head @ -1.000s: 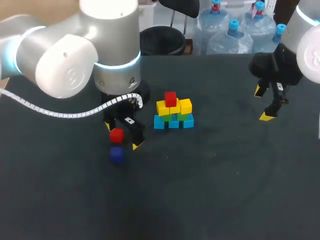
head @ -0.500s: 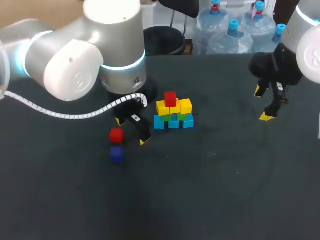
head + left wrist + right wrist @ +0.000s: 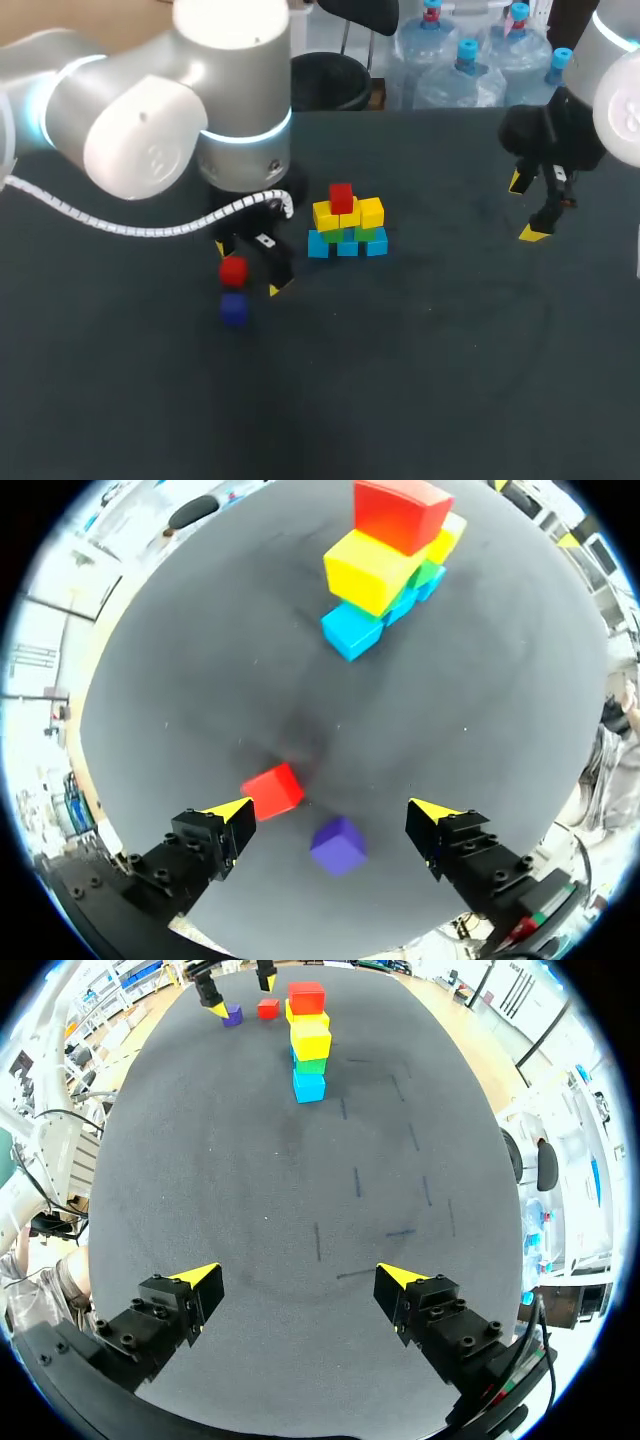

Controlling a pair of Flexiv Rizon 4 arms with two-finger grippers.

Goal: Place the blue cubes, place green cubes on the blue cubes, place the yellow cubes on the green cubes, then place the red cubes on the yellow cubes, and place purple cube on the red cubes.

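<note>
left pincer [image 3: 247,268] spread beside loose red cube [image 3: 232,270] | purple cube [image 3: 233,309] just below it (untouched) | stack [image 3: 347,225] centre | right pincer [image 3: 525,208] spread, upper right

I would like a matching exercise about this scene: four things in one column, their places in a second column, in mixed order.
1 purple cube
2 loose red cube
3 top red cube
4 right gripper

A on the yellow cubes
B above bare table
C midway between fingers of the left gripper
D close beside one left gripper finger

Pairs: 1-C, 2-D, 3-A, 4-B
</note>
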